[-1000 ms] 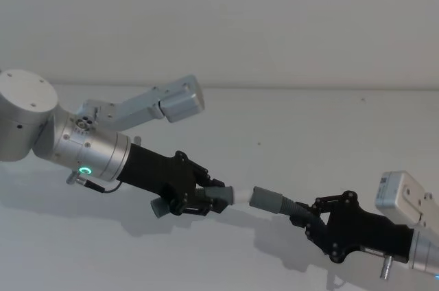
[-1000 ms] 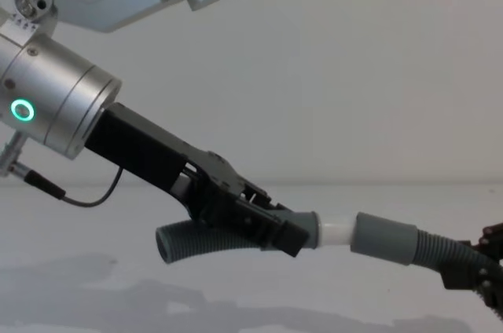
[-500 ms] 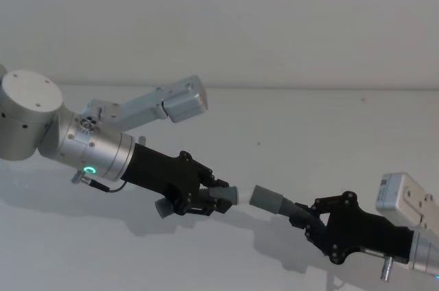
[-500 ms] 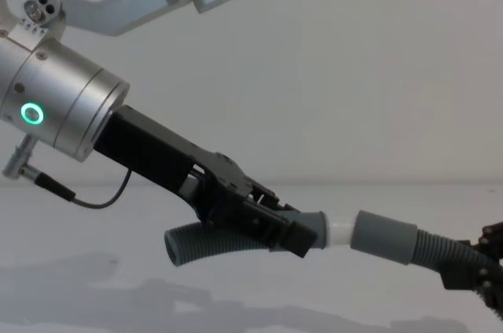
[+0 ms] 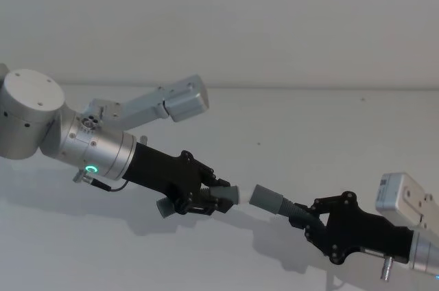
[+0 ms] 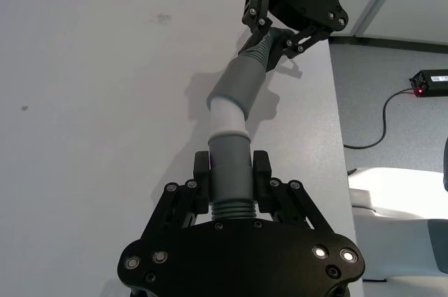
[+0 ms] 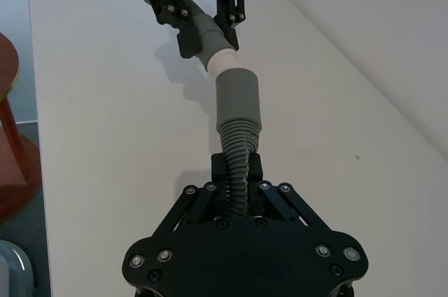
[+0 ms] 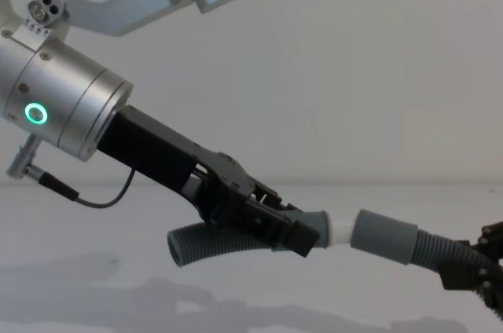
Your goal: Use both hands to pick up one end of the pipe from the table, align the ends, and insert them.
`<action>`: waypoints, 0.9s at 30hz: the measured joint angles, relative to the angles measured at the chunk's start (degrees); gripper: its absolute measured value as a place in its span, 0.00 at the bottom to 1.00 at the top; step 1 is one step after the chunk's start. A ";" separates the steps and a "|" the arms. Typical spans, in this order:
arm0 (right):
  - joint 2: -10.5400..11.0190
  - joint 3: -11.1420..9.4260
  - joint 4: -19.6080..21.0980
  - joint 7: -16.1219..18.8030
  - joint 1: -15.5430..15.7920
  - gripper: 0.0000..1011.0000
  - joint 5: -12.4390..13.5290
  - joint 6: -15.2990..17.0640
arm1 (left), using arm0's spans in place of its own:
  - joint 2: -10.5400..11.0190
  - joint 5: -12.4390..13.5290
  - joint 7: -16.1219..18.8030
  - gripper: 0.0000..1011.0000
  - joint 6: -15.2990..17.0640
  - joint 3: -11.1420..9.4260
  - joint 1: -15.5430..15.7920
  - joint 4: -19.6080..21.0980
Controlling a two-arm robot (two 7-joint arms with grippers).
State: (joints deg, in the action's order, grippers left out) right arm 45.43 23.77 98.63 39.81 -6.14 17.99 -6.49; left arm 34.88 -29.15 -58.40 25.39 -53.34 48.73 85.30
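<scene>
Both hose pieces are up off the counter (image 5: 288, 126) and nose to nose. The left gripper (image 5: 209, 198) comes in from the left, fingers clamped on the plug piece (image 8: 236, 240) just behind its grey collar, the ribbed tail hanging free behind. The white tip (image 8: 340, 230) points right at the socket cuff (image 8: 383, 236), and in the chest view only a short band of white shows between collar and cuff; the left wrist view suggests the tip is at the mouth or just inside, but how deep I cannot tell. The right gripper (image 5: 312, 219), low at the near right, has its fingers closed on the socket piece (image 7: 238, 153) at the ribbed stretch, well behind the cuff. That looks like the weak spot: the hose seems light and rubbery, so the ribbed part will likely flex and let the cuff wander under a push. The smooth cuffs look firmer, so a hold close to the collar, as on the left, should steer best. A straight, gentle push along the axis seems the call.
</scene>
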 joint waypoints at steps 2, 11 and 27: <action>0.01 0.01 0.01 0.01 -0.01 0.13 0.00 0.01 | -0.03 -0.02 -0.01 0.34 -0.02 -0.05 0.04 -0.05; 0.06 0.06 0.05 0.05 -0.05 0.14 0.04 0.08 | -0.09 -0.08 -0.05 0.34 -0.11 -0.16 0.13 -0.18; 0.06 0.07 0.05 0.10 -0.08 0.14 0.09 0.09 | -0.16 -0.15 -0.10 0.34 -0.17 -0.25 0.21 -0.27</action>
State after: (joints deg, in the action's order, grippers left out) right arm 45.49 23.84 98.68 39.91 -6.22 18.08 -6.41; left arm 34.72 -29.30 -58.50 25.23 -53.59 48.93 85.03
